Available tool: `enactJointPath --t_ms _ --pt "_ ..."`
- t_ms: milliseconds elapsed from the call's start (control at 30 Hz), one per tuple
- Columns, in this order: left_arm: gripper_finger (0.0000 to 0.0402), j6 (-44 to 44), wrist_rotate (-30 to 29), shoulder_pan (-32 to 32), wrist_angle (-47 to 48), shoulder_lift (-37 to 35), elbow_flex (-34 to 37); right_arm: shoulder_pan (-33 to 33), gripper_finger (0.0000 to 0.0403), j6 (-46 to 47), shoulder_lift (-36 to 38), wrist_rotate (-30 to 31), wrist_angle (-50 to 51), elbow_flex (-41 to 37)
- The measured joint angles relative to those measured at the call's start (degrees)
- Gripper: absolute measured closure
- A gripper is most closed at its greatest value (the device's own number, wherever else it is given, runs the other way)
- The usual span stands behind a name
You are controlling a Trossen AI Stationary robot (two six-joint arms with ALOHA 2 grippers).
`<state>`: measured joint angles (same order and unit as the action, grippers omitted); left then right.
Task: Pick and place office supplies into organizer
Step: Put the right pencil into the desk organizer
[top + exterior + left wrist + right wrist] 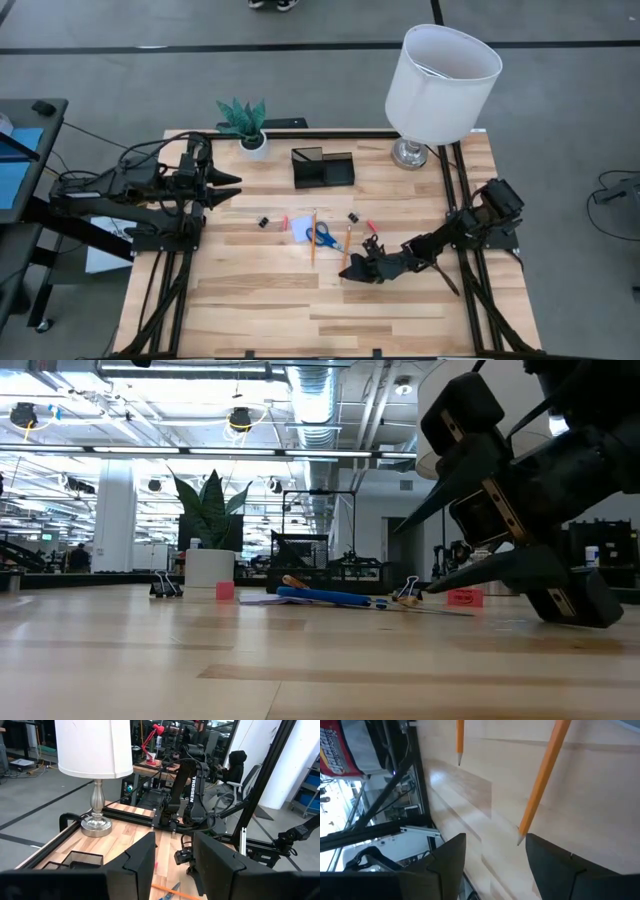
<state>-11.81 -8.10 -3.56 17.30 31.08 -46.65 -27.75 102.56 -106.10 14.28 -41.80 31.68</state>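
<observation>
The supplies lie on the wooden table's middle: blue-handled scissors point(322, 237) on a pale note pad point(299, 226), one pencil point(313, 236) left of them, a second pencil point(347, 250) to their right, two binder clips point(264, 221) point(352, 217) and two small red erasers point(371, 227). The black organizer point(322, 168) stands behind them. My right gripper point(346, 272) is low over the table, open, at the near end of the second pencil. That pencil's tip point(520, 839) points into the gap between the fingers point(447, 862). My left gripper point(236, 186) hovers open at the left, raised and pointing right.
A white-shaded lamp point(440, 75) stands at the far right corner, close to the organizer. A plant in a white pot point(253, 143) stands at the far left. The near half of the table point(260, 310) is bare wood. Black frame rails run along both sides.
</observation>
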Motion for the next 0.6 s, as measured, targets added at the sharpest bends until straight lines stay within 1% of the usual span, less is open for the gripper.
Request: enactJointPath --t_ms 600 --pt "0.0276 0.0 0.0 0.0 0.0 0.0 0.0 0.5 0.0203 0.8 0.1 -2.0 0.7 -0.1"
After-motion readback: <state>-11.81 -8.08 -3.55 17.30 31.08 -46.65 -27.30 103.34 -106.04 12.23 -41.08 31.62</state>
